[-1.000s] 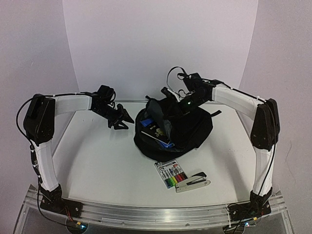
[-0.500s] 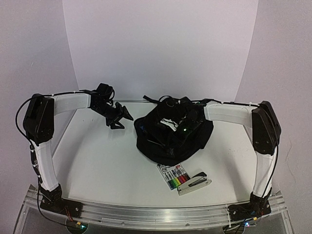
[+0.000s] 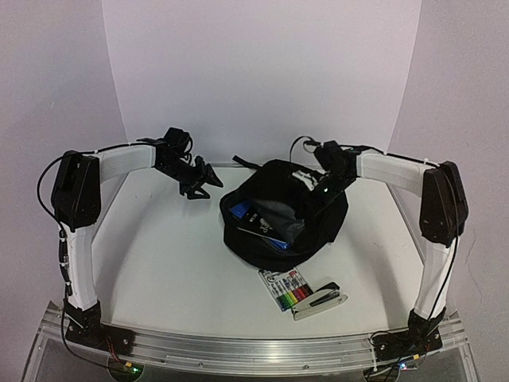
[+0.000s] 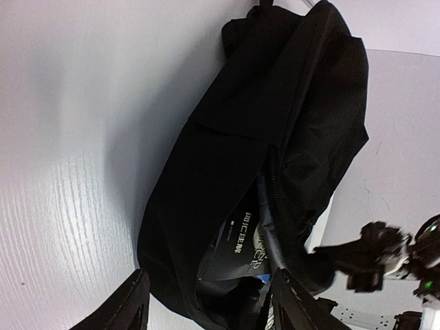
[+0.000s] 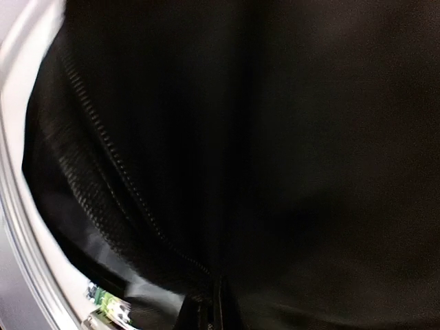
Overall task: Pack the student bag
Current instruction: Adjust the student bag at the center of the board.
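My left pincer (image 3: 208, 187) hangs wide above the table (image 3: 159, 255), nothing between its fingers (image 4: 134, 306), at about 10 o'clock from the bag (image 3: 318, 231) and apart from it. The bag slumps near mid-table, a little toward 1 o'clock, its mouth gaping toward 8 o'clock. Inside, against grey lining, lies a black book (image 3: 256, 228) with something blue beside it. My right pincer (image 3: 322, 189) is closed tight at the bag's 2 o'clock rim, against black cloth next to the zipper (image 5: 117, 165); whether it pinches the cloth I cannot tell. At 6 o'clock from the bag lie markers (image 3: 286, 286), a stapler (image 3: 320, 297) touching them.
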Motion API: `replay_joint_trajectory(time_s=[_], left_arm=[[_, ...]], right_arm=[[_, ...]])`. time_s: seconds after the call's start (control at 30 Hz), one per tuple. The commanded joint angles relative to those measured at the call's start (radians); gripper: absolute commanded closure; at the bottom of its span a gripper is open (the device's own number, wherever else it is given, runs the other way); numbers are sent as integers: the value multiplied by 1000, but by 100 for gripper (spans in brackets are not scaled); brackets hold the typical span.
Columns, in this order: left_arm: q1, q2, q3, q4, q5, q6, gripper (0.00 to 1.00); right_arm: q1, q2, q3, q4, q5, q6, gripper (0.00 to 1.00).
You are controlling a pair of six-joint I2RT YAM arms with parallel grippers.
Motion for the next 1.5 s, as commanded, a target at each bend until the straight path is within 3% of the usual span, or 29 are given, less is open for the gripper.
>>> replay_joint_trajectory(time_s=[0.0, 0.23, 0.37, 0.67, 0.97, 1.1, 1.13, 1.23, 1.3, 1.37, 1.47], left_arm=[[1, 18, 45, -20, 26, 25, 41], [1, 27, 42, -20, 34, 36, 42], [2, 27, 34, -14, 43, 36, 43], [2, -18, -28, -12, 50, 14, 38], [8, -142, -206, 49, -12, -53, 34], [19, -158, -225, 54, -49, -80, 34], [23, -162, -228, 55, -57, -88, 34], [38, -186, -243, 60, -66, -95, 33], [42, -206, -246, 61, -69, -81, 33], [42, -221, -235, 40, -77, -52, 32], [42, -231, -208, 2, -83, -13, 32]], right_arm=[[-95, -14, 94, -10, -8, 63, 100], [-132, -6, 100, -12, 41, 81, 100], [-127, -4, 137, -13, -66, 127, 100], [113, 70, 211, 83, -159, 212, 100], [192, 299, 595, 153, -42, 301, 100], [199, 342, 660, 168, -38, 308, 100], [198, 339, 652, 168, -52, 308, 92], [183, 276, 568, 157, -83, 284, 52], [151, 206, 468, 155, -103, 262, 35], [100, 134, 401, 150, -155, 255, 24], [21, 52, 309, 131, -206, 253, 14]])
